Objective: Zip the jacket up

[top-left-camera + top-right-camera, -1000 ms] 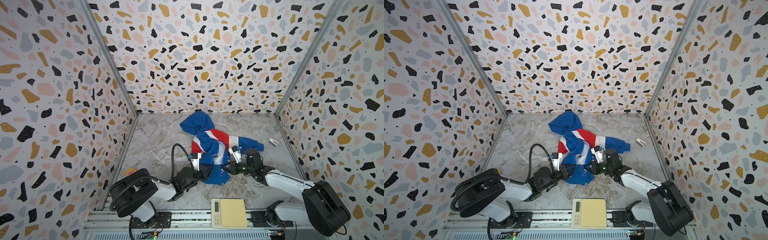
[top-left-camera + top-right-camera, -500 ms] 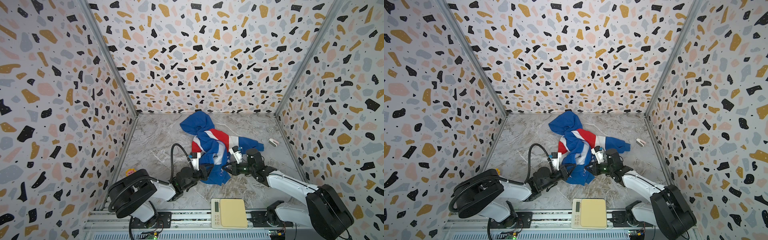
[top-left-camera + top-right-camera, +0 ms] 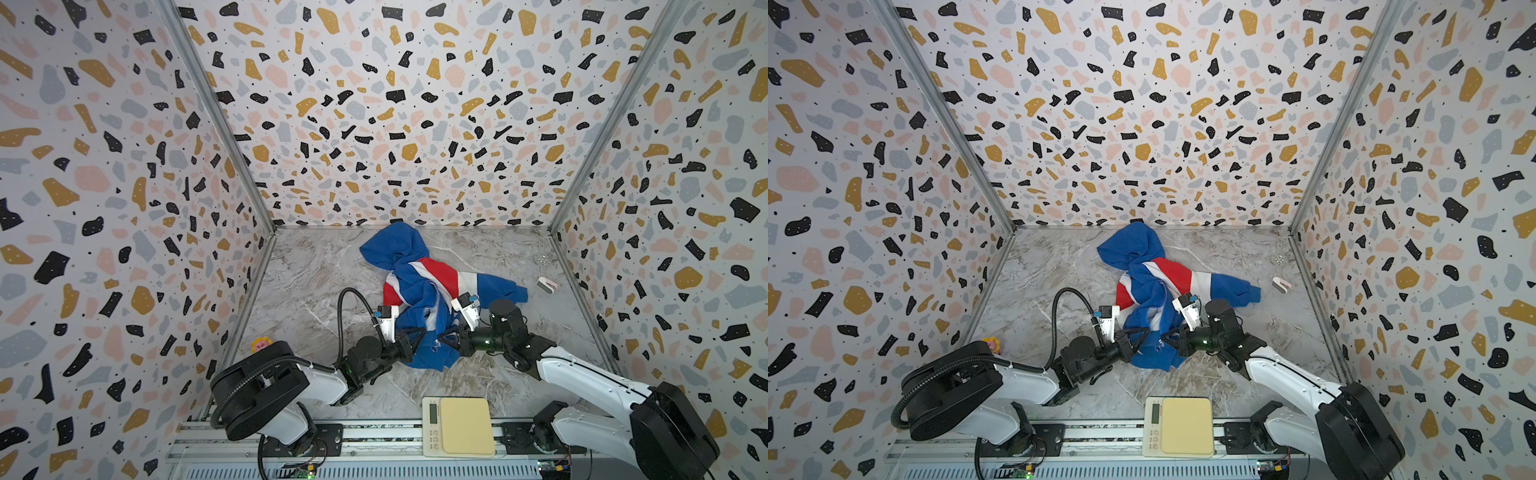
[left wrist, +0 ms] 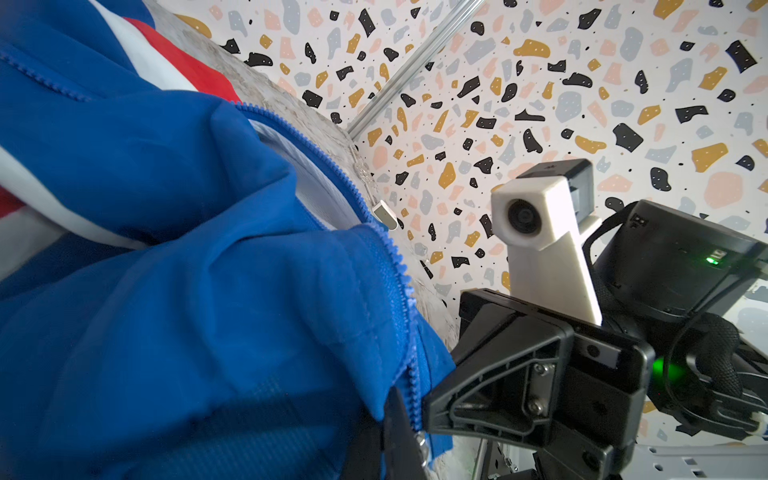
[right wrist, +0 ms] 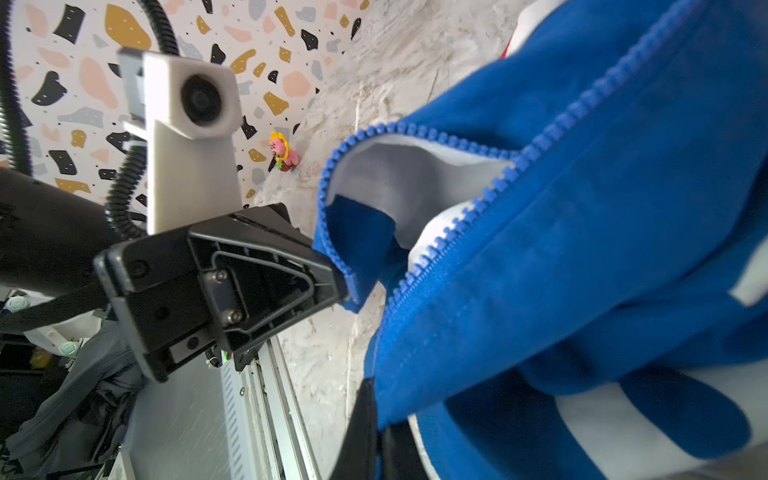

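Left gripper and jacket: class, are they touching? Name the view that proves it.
Touching. The right wrist view shows the left gripper shut on the blue zipper edge of the jacket, with no gap.

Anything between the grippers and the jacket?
Nothing visible. The left gripper and right gripper are each shut on the jacket at its open front. The scale and toy sit well clear.
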{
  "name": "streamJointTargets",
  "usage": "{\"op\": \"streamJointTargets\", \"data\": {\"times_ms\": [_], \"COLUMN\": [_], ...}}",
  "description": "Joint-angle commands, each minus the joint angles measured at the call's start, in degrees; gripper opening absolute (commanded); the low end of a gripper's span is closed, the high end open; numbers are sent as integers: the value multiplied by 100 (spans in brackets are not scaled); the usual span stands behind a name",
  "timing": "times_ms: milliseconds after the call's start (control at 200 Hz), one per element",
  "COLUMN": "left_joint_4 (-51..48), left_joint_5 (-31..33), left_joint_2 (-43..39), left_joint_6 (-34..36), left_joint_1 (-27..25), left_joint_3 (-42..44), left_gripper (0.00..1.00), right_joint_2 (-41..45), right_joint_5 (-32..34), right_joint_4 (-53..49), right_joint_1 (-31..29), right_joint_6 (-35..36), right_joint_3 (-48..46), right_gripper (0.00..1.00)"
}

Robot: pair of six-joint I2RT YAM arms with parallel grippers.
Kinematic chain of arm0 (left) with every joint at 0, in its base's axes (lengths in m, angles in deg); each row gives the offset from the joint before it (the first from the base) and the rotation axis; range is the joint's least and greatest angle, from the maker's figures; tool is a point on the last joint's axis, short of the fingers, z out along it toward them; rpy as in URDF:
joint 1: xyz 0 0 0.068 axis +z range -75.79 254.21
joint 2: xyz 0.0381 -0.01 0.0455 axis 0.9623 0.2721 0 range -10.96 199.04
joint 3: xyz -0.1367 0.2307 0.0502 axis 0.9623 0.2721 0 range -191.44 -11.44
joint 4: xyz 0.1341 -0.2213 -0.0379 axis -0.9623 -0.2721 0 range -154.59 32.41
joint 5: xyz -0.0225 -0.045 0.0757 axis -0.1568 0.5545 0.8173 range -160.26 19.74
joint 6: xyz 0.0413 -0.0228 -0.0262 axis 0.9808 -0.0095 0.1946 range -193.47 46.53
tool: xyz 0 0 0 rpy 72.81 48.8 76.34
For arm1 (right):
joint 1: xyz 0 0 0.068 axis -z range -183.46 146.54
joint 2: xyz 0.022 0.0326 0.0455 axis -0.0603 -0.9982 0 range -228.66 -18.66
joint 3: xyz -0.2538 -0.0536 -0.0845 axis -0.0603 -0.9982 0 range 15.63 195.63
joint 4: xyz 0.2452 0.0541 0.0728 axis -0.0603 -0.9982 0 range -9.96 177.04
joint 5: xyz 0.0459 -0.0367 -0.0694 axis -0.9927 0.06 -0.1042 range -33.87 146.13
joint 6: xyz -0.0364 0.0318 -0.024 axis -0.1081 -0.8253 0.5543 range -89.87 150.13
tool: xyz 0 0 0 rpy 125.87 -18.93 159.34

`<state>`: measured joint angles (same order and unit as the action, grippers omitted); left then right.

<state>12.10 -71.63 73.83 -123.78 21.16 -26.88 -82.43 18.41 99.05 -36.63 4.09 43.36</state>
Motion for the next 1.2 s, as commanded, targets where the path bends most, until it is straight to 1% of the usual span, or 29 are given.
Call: {"op": "streamJointTargets", "data": {"times_ms": [0, 195, 285, 355, 436, 451, 501, 691, 966, 1191], "left_joint_4": [490, 735, 969, 1153, 1475, 1532, 1661, 1780, 1859, 1903], "left_joint_5": [-57, -91, -237, -399, -558, -582, -643, -781, -789, -794], "left_joint_2": [-125, -117, -40, 47, 166, 185, 225, 360, 424, 441], "left_joint_6": [126, 78, 32, 3, -4, -152, -211, -250, -273, -289], "left_joint_1": [6, 7, 9, 14, 8, 9, 11, 8, 12, 6], "left_joint_3": [39, 137, 138, 121, 162, 172, 191, 156, 155, 199], "left_gripper": [0, 0, 0, 0, 0, 0, 0, 0, 0, 0], "right_joint_2": [197, 164, 84, 91, 181, 192, 230, 221, 317, 253], "right_joint_5": [28, -181, -304, -481, -500, -507, -485, -498, -706, -872], "right_joint_4": [187, 534, 809, 1099, 1339, 1353, 1339, 1404, 2089, 2295], "right_joint_1": [-14, -15, -14, -27, -36, -32, -32, -9, 104, 134], "right_joint_6": [56, -6, 2, 154, 340, 373, 521, 659, 470, 409], "right_joint_3": [126, 44, -16, -98, -233, -245, -265, -319, -657, -698], "right_gripper": [0, 0, 0, 0, 0, 0, 0, 0, 0, 0]}}
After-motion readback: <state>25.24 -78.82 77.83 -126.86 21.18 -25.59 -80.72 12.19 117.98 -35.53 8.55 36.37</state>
